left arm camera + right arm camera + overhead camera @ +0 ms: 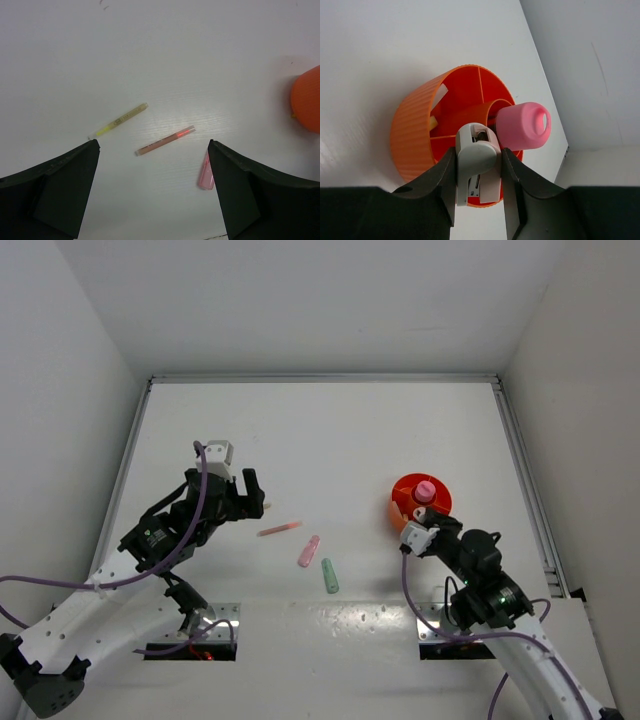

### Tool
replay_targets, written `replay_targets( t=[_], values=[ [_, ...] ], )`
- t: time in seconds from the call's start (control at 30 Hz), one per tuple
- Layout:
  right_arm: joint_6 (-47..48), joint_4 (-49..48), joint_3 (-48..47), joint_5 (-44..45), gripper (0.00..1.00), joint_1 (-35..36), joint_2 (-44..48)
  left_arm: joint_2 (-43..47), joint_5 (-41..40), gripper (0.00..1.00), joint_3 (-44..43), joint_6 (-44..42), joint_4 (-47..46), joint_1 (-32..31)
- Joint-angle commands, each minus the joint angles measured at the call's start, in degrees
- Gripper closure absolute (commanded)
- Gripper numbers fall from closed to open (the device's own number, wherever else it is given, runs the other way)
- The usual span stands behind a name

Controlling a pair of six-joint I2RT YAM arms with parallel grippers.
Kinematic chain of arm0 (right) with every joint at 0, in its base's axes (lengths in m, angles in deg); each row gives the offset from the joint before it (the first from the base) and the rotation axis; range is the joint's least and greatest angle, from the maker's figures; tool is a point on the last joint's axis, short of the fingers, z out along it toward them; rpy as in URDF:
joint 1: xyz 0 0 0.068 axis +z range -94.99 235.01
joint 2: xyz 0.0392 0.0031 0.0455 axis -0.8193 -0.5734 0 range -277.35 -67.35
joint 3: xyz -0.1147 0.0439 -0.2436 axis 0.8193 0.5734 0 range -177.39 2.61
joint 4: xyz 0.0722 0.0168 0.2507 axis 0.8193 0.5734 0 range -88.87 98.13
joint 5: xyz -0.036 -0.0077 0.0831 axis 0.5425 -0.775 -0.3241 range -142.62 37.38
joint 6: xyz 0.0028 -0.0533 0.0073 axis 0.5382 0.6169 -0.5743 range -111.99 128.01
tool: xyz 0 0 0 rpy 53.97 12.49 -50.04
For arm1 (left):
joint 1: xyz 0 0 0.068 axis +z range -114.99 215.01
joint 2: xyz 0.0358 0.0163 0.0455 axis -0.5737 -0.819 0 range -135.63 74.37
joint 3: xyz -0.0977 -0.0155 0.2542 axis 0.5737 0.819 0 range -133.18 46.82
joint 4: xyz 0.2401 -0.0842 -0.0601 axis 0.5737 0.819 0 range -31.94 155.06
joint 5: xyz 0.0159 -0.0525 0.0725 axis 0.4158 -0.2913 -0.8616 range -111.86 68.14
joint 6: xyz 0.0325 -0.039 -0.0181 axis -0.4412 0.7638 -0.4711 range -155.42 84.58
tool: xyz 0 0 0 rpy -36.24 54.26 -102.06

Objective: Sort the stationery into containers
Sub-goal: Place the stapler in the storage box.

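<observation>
The right gripper (pixel 477 161) clamps a small grey block (pixel 475 147) over the near rim of the orange tub (pixel 410 130), at right. The left gripper (pixel 250 496) hangs wide open above a pink stick (pixel 165 141), at left.

Loose stationery lies mid-table between the arms; the tub stands to the right.

The tub (pixel 443 502) sits on the table (pixel 330 430) right of centre, with a capped tube (pixel 425 488) upright in its central hub. Just before it, the right gripper (pixel 414 536) has a small block (pixel 476 147) between its fingers, over the tub's near rim. The left gripper (pixel 257 493) is left of centre. A thin stick (pixel 279 529) lies just right of it, and a second thin stick (pixel 118 120) lies left of that and slightly farther back, apart. Nearer the bases lie two stubby pieces, close but not touching: the farther marker (pixel 309 551) behind and left of the nearer marker (pixel 329 576).
</observation>
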Motion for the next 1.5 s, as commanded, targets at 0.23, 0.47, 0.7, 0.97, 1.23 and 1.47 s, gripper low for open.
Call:
replay_targets(
  t=[0.23,0.47,0.7,0.97,1.23,1.47],
  values=[
    [0.5,-7.6,2.0,2.2,1.00,-0.1,-0.3,0.2,0.1,0.04,0.5,-0.7,-1.6,0.5],
    [0.5,-9.0,2.6,2.8,1.00,-0.1,-0.3,0.2,0.1,0.04,0.5,-0.7,-1.6,0.5],
    [0.5,-7.0,2.0,2.8,0.85,-0.1,-2.8,0.2,0.1,0.04,0.5,-0.7,-1.6,0.5],
    [0.5,-6.0,0.9,2.3,0.63,-0.1,-3.4,0.2,0.1,0.04,0.5,-0.7,-1.6,0.5],
    [0.0,-4.9,-0.1,1.7,0.51,-0.1,-2.2,0.2,0.1,0.04,0.5,-0.7,-1.6,0.5],
    [0.0,-3.2,-1.8,0.7,0.51,-0.1,-1.2,-0.4,0.1,0.04,0.5,-0.7,-1.6,0.5]
  ],
)
